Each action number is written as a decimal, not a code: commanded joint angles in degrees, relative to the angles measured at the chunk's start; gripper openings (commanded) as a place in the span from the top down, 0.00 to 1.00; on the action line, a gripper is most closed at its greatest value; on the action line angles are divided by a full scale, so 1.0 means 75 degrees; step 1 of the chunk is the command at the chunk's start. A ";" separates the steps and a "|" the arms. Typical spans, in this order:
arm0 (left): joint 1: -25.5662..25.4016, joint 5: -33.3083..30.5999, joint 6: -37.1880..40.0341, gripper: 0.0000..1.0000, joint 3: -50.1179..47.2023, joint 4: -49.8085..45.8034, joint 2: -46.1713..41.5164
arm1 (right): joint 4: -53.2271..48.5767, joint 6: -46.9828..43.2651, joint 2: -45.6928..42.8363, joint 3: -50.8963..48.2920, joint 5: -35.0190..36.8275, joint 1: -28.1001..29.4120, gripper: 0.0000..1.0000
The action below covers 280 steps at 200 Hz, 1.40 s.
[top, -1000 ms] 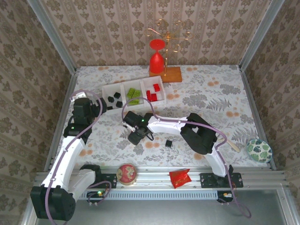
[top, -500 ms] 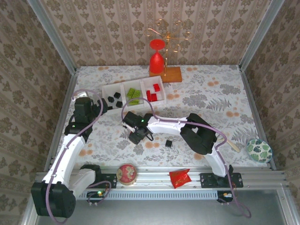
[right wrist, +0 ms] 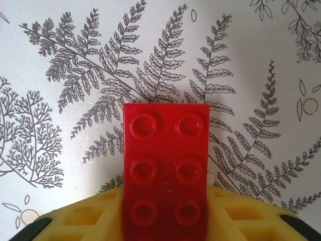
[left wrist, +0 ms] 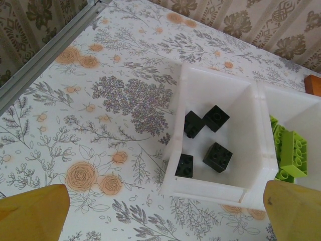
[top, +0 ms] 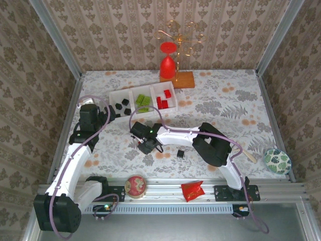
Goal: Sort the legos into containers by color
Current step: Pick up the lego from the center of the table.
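My right gripper (right wrist: 166,223) is shut on a red brick (right wrist: 166,160), which sticks out past the yellow fingers (right wrist: 75,221) just above the leafy tablecloth. From above, that gripper (top: 145,144) hangs low, near of the white tray (top: 112,98). The tray's left compartment holds several black bricks (left wrist: 216,156), the middle one green bricks (top: 143,100) and the right one red bricks (top: 164,99). One black brick (top: 179,153) lies loose on the table. My left gripper (left wrist: 163,216) is open and empty, just left of the tray's left compartment (left wrist: 220,188).
A round red tin (top: 135,185) and a crinkled red packet (top: 192,191) sit at the near rail. A red goblet (top: 168,60) stands on a wooden base behind the tray. A patterned bowl (top: 277,160) is at the right edge.
My right gripper has closed on the red brick. The left arm shifted slightly away from me.
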 commanded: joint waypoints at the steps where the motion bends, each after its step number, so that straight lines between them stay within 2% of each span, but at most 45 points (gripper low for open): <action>1: 0.0075 0.0064 -0.0101 0.00 -0.0042 0.0070 0.0052 | -0.0339 0.0240 -0.0132 -0.0191 0.0549 -0.0035 0.61; 154: 0.0099 0.0171 -0.0114 0.00 -0.0066 0.0064 0.0085 | -0.0176 0.1340 -0.0828 -0.0847 0.1122 -0.0645 0.67; 280: 0.0129 0.0149 -0.0112 0.00 -0.0124 0.0049 -0.0004 | -0.0053 0.1416 -0.1625 -0.0680 0.1748 -0.1475 0.68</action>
